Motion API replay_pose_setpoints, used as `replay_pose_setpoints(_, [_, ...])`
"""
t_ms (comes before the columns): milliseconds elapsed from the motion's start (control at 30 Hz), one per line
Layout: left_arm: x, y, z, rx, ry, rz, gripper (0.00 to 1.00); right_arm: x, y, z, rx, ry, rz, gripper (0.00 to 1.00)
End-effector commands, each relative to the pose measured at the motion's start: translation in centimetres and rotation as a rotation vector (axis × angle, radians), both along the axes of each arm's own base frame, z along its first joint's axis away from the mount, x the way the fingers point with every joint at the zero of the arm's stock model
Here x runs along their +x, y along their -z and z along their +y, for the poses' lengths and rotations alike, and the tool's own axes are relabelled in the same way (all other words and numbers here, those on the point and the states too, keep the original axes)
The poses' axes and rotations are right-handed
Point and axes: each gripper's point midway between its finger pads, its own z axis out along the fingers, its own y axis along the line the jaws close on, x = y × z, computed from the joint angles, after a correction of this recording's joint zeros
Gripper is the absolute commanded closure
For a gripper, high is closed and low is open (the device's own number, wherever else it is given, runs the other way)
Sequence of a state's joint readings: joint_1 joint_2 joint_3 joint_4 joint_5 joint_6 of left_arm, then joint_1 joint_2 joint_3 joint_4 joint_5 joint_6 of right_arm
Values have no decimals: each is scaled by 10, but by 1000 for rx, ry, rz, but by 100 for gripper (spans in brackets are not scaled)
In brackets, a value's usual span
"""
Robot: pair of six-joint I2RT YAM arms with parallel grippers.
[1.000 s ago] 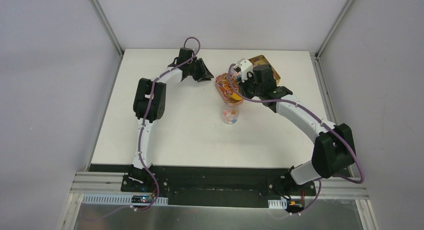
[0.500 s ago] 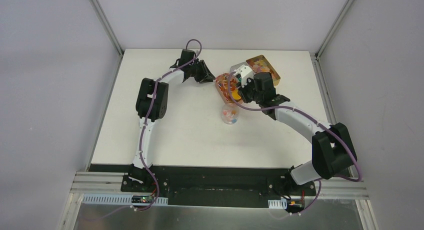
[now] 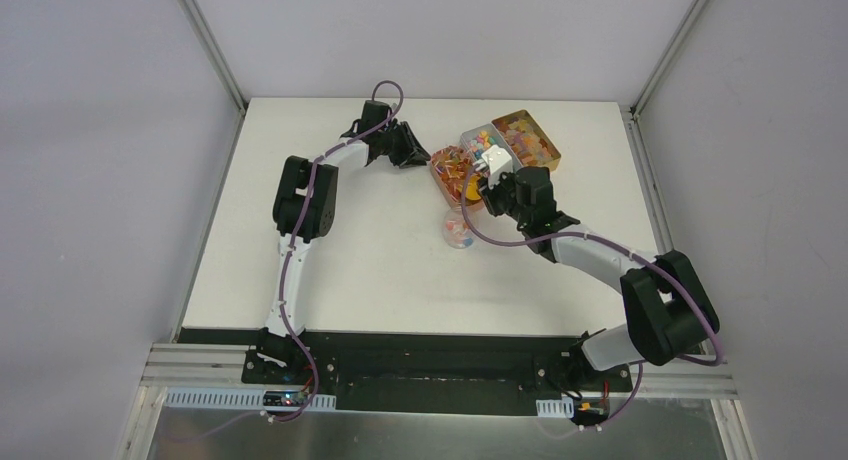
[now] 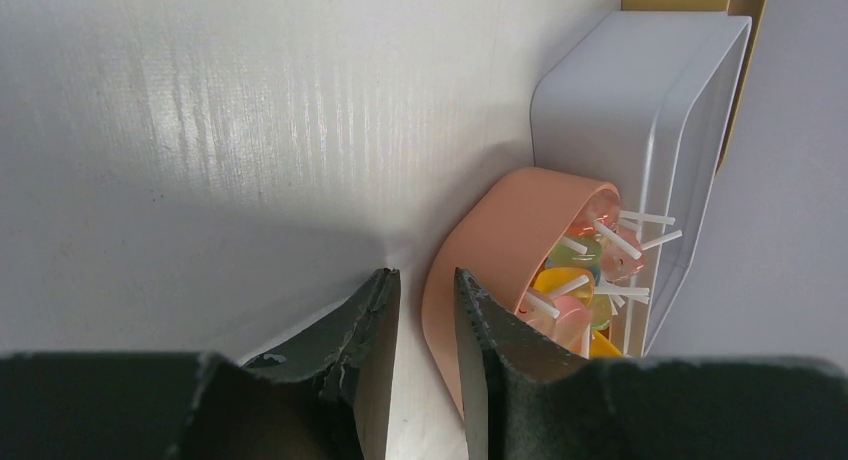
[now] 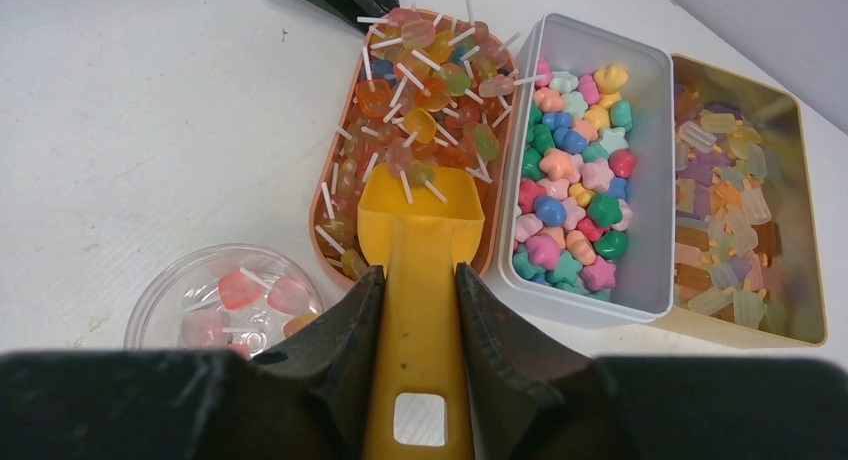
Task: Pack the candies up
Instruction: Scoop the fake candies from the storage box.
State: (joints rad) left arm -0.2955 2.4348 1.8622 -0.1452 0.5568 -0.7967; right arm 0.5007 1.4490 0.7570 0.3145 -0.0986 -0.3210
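Overhead, the candies (image 3: 455, 166) sit at 2 o'clock of the table (image 3: 330, 260) centre, in three containers: a peach tray (image 3: 436, 172), then a white box (image 3: 470, 133) and a gold box (image 3: 550, 158) toward its 2 o'clock. A clear cup (image 3: 460, 230) holding a few stands at the tray's 6 o'clock.

Left wrist view: the left gripper (image 4: 425, 277) has its jaws a narrow gap apart at the tray's outer wall. Whether they pinch it cannot be told.

Right wrist view alone resolves the sweets: translucent lollipops on white sticks, opaque stars and rounds, pastel bars. The right gripper (image 5: 418, 272) is clamped on the handle of a yellow scoop (image 5: 420, 220), whose bowl is over the tray's 6 o'clock end.
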Motion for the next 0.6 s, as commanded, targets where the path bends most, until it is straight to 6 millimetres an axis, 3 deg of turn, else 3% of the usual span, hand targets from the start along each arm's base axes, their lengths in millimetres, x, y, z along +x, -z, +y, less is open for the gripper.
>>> replay_pose_setpoints(0, [-3,-23,-23,-57,61,-58,72,2,-8,8,76,-9,-53,100])
replay_pose_setpoints(567, [-6,-25,-30,-63,76,-63,72,11,-5,6,179,52,-132,100])
